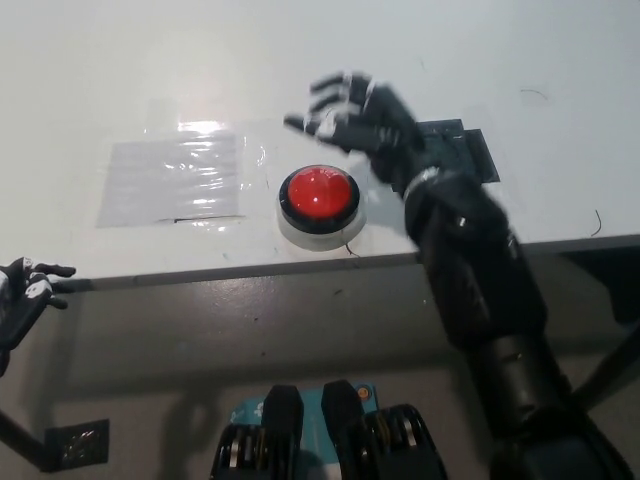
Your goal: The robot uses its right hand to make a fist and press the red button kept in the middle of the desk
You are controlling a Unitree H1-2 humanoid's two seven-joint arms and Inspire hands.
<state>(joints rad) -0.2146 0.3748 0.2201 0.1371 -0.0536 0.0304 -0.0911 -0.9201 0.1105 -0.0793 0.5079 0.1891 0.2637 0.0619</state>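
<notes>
The red button (319, 193) sits in its black ring on a white base near the desk's front edge, fully uncovered. My black right hand (358, 118) hovers above and behind it, to the right, with its fingers spread apart and holding nothing. It does not touch the button. My black left hand (22, 297) rests low at the picture's left edge, below the desk's front edge, fingers loosely apart.
A clear plastic sheet (172, 180) lies taped flat on the white desk (150, 70) left of the button. A dark taped patch (455, 155) lies right of it, partly behind my right arm. The desk's front edge runs just below the button.
</notes>
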